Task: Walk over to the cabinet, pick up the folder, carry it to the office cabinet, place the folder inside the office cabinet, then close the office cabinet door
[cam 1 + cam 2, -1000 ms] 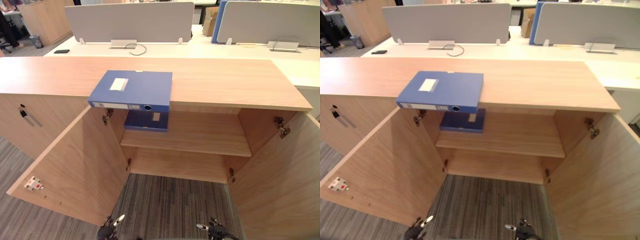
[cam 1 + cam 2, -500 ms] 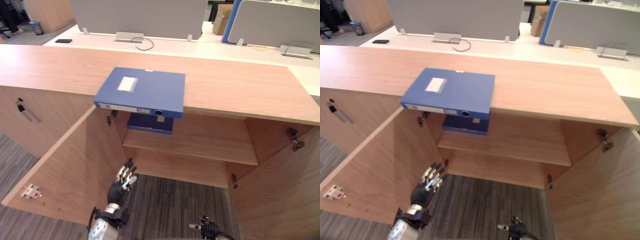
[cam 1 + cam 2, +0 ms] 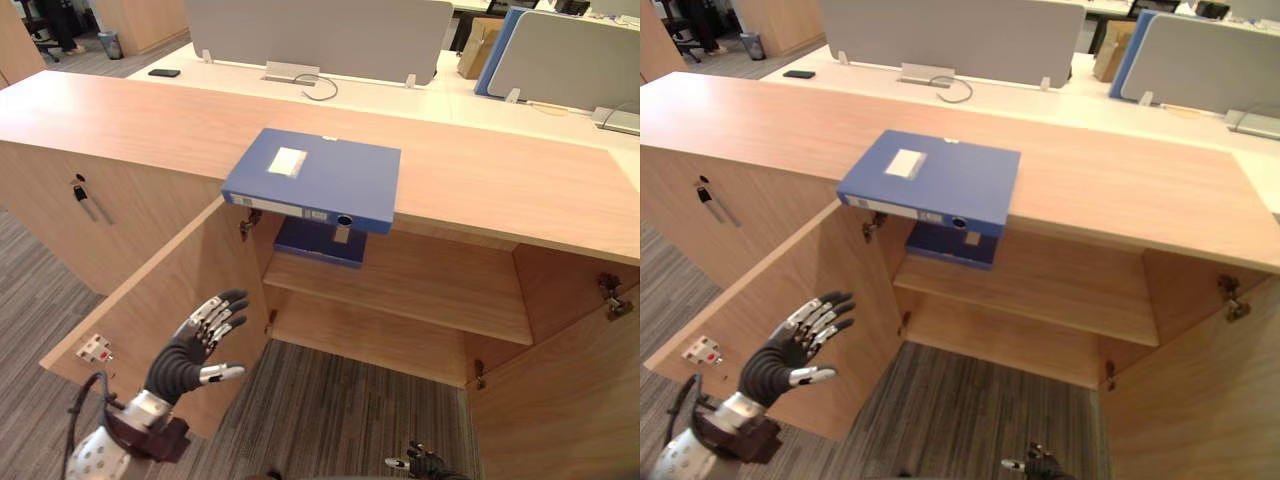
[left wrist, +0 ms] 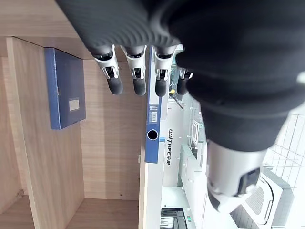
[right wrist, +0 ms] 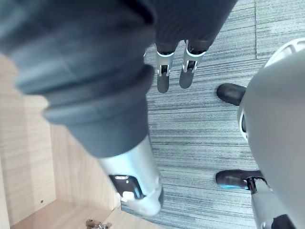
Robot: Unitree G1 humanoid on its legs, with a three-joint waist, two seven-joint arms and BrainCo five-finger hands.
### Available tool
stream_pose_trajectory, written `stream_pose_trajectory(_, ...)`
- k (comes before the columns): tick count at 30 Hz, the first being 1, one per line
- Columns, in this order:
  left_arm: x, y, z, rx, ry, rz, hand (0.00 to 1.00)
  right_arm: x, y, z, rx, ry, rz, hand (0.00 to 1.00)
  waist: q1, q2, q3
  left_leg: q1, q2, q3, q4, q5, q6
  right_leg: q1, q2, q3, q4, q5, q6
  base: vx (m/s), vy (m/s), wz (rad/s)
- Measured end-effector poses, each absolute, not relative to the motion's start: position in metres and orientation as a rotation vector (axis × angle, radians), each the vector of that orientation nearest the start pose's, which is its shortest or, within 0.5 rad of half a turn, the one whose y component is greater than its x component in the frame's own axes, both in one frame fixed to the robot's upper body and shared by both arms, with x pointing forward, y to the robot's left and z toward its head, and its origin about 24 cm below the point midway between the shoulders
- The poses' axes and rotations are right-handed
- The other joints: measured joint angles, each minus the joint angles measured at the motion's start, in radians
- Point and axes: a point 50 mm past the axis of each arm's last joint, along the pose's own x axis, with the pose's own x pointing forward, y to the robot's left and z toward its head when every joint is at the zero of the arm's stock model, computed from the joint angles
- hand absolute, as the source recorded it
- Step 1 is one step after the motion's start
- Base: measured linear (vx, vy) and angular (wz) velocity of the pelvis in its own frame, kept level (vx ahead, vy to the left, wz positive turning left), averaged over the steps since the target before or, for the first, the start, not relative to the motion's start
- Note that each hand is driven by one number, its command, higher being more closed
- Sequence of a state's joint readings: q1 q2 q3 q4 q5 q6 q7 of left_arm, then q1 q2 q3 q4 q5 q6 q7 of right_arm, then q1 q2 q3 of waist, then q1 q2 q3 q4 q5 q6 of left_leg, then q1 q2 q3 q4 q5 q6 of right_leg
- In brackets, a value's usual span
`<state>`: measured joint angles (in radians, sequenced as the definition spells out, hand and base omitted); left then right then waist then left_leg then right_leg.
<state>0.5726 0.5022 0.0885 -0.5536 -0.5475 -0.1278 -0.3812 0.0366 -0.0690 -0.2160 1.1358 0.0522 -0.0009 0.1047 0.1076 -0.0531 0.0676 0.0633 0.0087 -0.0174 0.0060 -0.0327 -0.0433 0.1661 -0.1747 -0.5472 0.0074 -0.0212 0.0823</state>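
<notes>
Left hand [image 3: 185, 355] risen, spread, below folder [image 3: 315, 178] overhanging cabinet [image 3: 500, 180] edge.

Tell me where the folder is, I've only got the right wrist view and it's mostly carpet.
Observer: The blue folder lies flat on the cabinet top, its front edge overhanging the open compartment.
Operator: Is the left hand on it?
Observer: No. The left hand hovers open-fingered in front of the open left door, well below the folder.
Operator: Anything already inside?
Observer: A second blue folder lies flat on the upper shelf, directly under the first.
</notes>
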Motion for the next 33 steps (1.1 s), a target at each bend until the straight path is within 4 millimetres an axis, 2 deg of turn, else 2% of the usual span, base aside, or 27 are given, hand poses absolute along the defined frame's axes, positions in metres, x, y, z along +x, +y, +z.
stream_pose_trajectory(3,0.144,0.215,0.112,-0.032,-0.193,-0.389,0.00,0.092,-0.197,-0.165,0.169,1.138,-0.184,0.00,0.002,-0.001,-0.001,-0.011,-0.002,-0.003,0.007,0.004,0.001,-0.006,0.001,0.001,0.000,0.000,0.000,-0.03,0.007,0.02)
stream_pose_trajectory(7,0.143,0.226,0.156,0.015,-0.478,-0.249,0.00,0.089,-0.198,-0.166,0.154,1.138,-0.177,0.00,0.005,-0.001,0.000,-0.008,-0.005,-0.016,0.014,0.005,0.002,0.000,-0.002,0.000,0.001,0.000,0.000,-0.02,0.012,0.08)
stream_pose_trajectory(8,0.140,0.228,0.173,0.029,-0.603,-0.196,0.00,0.089,-0.196,-0.166,0.156,1.139,-0.175,0.00,0.005,-0.001,0.000,-0.006,-0.006,-0.021,0.014,0.006,0.004,0.006,-0.003,0.000,0.001,0.000,0.000,-0.03,0.015,0.08)
stream_pose_trajectory(12,0.130,0.233,0.198,0.039,-0.837,-0.020,0.00,0.089,-0.193,-0.166,0.162,1.137,-0.168,0.00,0.004,0.001,0.003,0.015,-0.009,-0.022,-0.006,0.014,0.009,0.021,-0.009,0.001,0.001,0.000,0.000,-0.05,0.021,0.01)
stream_pose_trajectory(14,0.128,0.233,0.199,0.088,-0.866,0.121,0.00,0.089,-0.191,-0.167,0.166,1.138,-0.167,0.00,0.000,0.004,0.007,0.028,-0.016,-0.022,-0.021,0.020,0.012,0.026,-0.012,0.003,0.001,0.000,0.000,-0.06,0.041,0.01)
stream_pose_trajectory(16,0.130,0.229,0.198,0.261,-0.854,0.319,0.00,0.091,-0.191,-0.166,0.159,1.134,-0.171,0.00,-0.005,0.002,0.015,0.030,-0.020,-0.022,-0.035,0.032,0.017,0.023,-0.021,0.004,0.001,0.000,0.000,-0.06,0.043,0.02)
stream_pose_trajectory(20,0.138,0.221,0.204,0.482,-0.889,0.473,0.00,0.092,-0.186,-0.167,0.125,1.148,-0.145,0.00,-0.009,0.000,0.025,0.045,-0.021,-0.003,-0.039,0.034,0.018,0.023,-0.024,0.024,0.001,0.000,0.000,-0.02,0.020,-0.09)
stream_pose_trajectory(23,0.158,0.216,0.203,0.638,-0.887,0.515,0.00,0.092,-0.183,-0.167,0.100,1.160,-0.122,0.00,-0.012,0.002,0.024,0.047,-0.018,0.012,-0.038,0.033,0.016,0.017,-0.021,0.044,0.000,0.003,0.004,-0.03,0.008,-0.18)
stream_pose_trajectory(29,0.194,0.209,0.191,0.982,-0.849,0.476,0.00,0.092,-0.184,-0.167,0.041,1.168,-0.107,0.00,-0.025,0.003,0.022,0.061,-0.002,0.049,-0.034,0.024,0.006,0.010,-0.008,0.086,-0.001,0.005,0.003,-0.04,-0.010,-0.21)
stream_pose_trajectory(33,0.218,0.211,0.174,1.165,-0.773,0.439,0.00,0.091,-0.188,-0.167,0.006,1.166,-0.104,0.00,-0.038,0.009,0.012,0.061,0.004,0.068,-0.029,0.021,0.002,-0.001,0.002,0.108,-0.002,0.008,0.001,-0.03,-0.013,-0.15)
